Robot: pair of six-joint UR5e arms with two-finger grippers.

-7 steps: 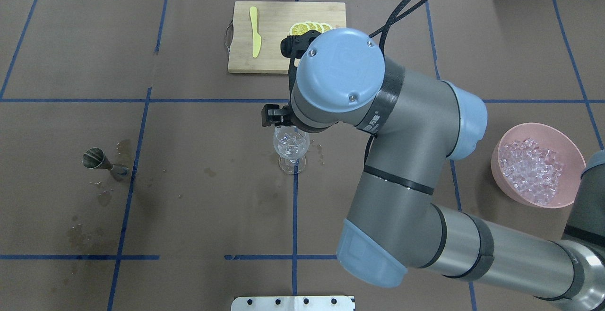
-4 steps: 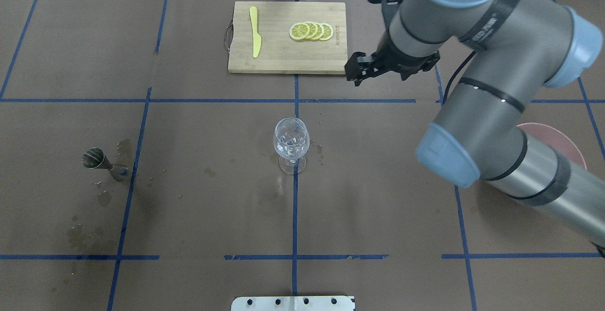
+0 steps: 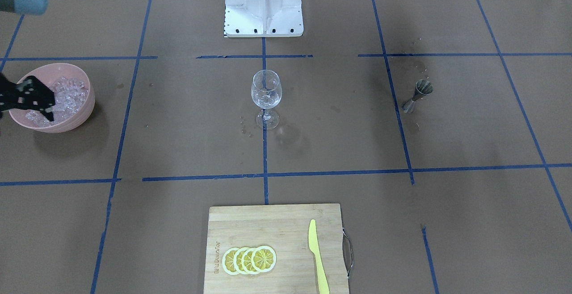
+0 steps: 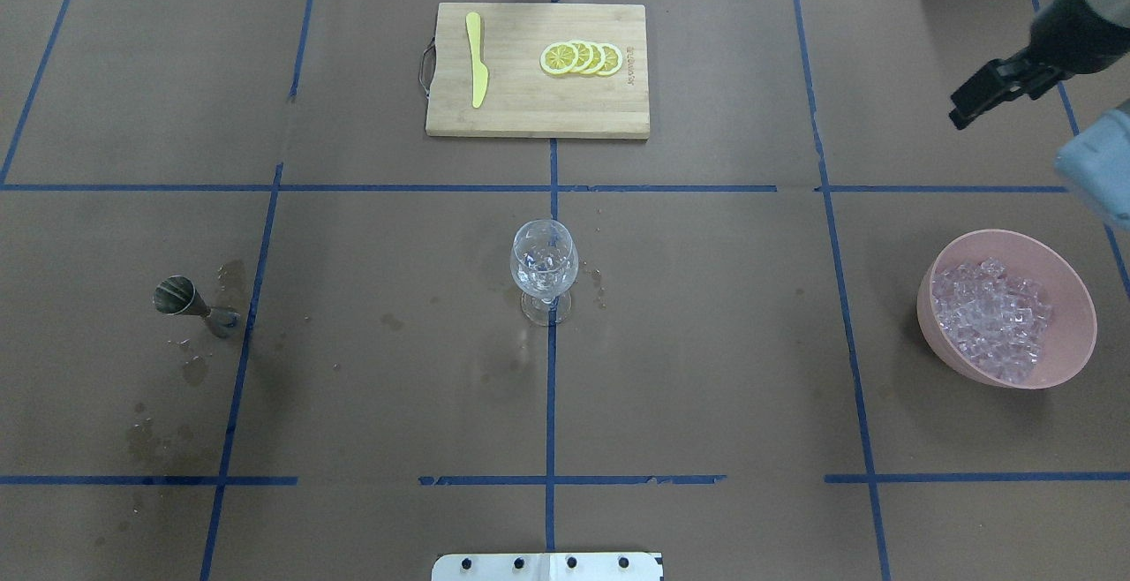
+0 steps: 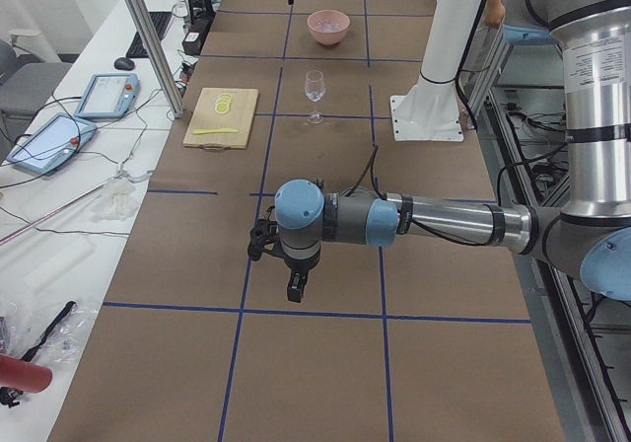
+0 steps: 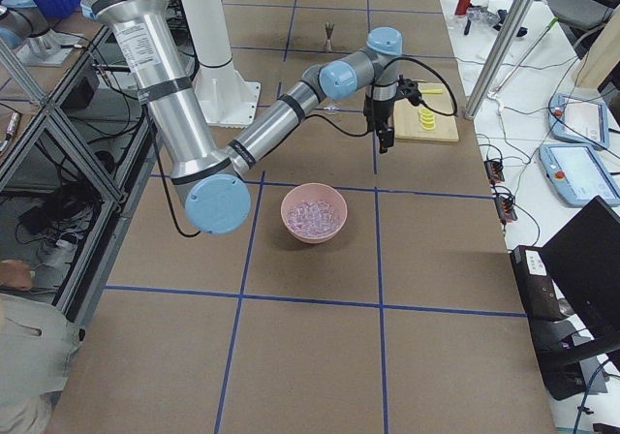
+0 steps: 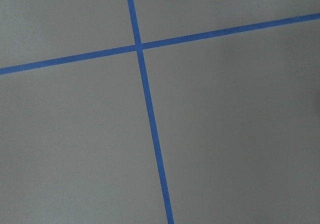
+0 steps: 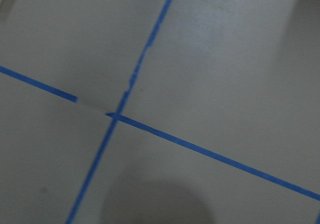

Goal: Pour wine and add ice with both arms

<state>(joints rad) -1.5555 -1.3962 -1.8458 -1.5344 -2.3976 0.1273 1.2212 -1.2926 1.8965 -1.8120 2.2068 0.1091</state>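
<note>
Pink bowl [image 4: 1079, 298] near the desk's right edge holds the ice [image 4: 993, 316], small hard slippery cubes, so I think my right gripper [image 4: 967, 109] should pinch one by flat sides; whether my left gripper [image 5: 296, 289] is open I cannot tell.

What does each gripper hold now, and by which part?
Nothing shows between the fingers of the right gripper. The left gripper holds nothing either; seen only from the side, whether it is open cannot be told.

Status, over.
Left gripper high over table, empty, open or closed unreadable. Right gripper high beyond pink bowl, empty, open or closed unreadable. Ice in bowl and wine glass. Nothing between gripper and bowl.
</note>
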